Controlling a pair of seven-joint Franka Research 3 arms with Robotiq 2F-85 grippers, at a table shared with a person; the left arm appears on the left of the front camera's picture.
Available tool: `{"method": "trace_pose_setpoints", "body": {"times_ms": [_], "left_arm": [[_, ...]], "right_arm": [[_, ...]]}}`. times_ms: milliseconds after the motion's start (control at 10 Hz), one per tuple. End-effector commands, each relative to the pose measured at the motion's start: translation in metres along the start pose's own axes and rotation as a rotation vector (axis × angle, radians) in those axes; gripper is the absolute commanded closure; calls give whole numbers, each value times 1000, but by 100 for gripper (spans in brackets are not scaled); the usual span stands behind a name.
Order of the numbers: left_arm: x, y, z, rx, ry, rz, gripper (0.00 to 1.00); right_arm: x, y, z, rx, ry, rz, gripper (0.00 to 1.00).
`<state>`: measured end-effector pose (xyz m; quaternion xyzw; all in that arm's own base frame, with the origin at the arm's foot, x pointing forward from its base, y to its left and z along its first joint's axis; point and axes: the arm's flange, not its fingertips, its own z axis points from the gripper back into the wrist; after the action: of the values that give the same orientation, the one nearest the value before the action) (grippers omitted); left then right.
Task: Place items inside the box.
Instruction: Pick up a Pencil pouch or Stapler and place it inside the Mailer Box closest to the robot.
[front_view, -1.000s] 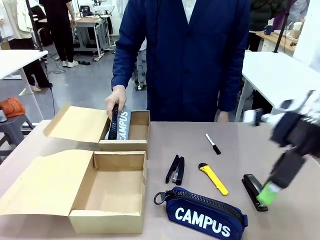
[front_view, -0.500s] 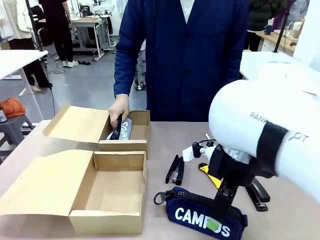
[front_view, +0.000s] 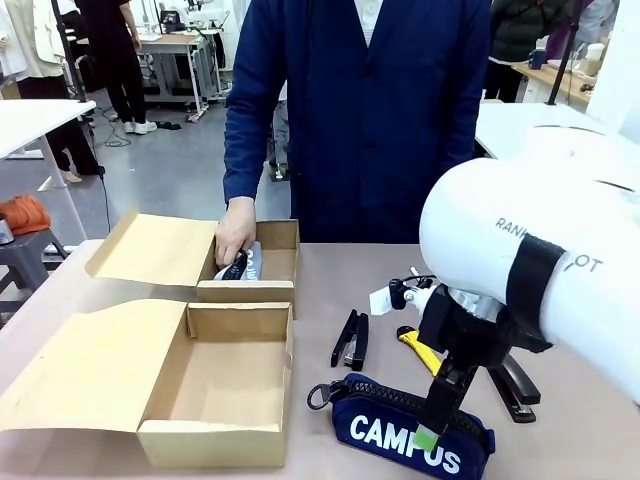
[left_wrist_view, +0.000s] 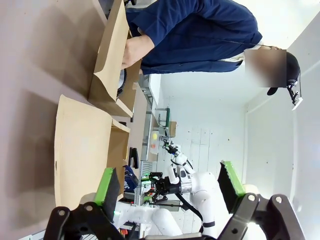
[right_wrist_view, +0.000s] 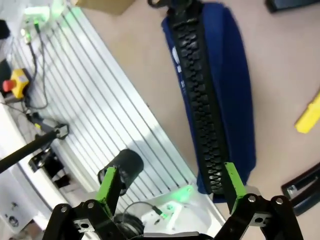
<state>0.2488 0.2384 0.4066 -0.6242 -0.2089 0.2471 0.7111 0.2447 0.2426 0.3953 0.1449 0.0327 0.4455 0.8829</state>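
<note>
Front view: the right gripper (front_view: 430, 432) hangs from its bulky white arm just above the navy "CAMPUS" pouch (front_view: 385, 425), which lies at the near edge of the table (front_view: 350, 275). One black stapler (front_view: 350, 340) lies beyond the pouch. The second stapler (front_view: 517, 386) and the yellow utility knife (front_view: 410, 342) are partly hidden behind the arm. The person's hand (front_view: 235, 230) rests on the other, light grey pouch (front_view: 247, 263) inside the far box (front_view: 275, 290). The near box (front_view: 215, 435) stands open.

Left wrist view: the left gripper (left_wrist_view: 169, 182) is spread wide with nothing between its pads, well apart from both boxes.

Right wrist view: the right gripper's jaws are released and wide, grasping nothing. One green pad (right_wrist_view: 233, 182) sits over the end of the pouch's zip, and the other pad is past the table edge. The knife and a stapler lie beside the pouch
</note>
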Motion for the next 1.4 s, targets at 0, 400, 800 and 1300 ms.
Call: {"method": "trace_pose_setpoints", "body": {"times_ms": [0,400,800,1300], "left_arm": [[-2,0,0,-16,0,-18,0],[-2,0,0,-16,0,-18,0],[-2,0,0,-16,0,-18,0],[-2,0,0,-16,0,-18,0]], "right_arm": [[3,-2,2,-98,-57,-5,0],[31,-11,-44,-180,21,63,0],[42,-20,-87,-174,108,86,0],[38,-21,-87,-156,138,82,100]]}}
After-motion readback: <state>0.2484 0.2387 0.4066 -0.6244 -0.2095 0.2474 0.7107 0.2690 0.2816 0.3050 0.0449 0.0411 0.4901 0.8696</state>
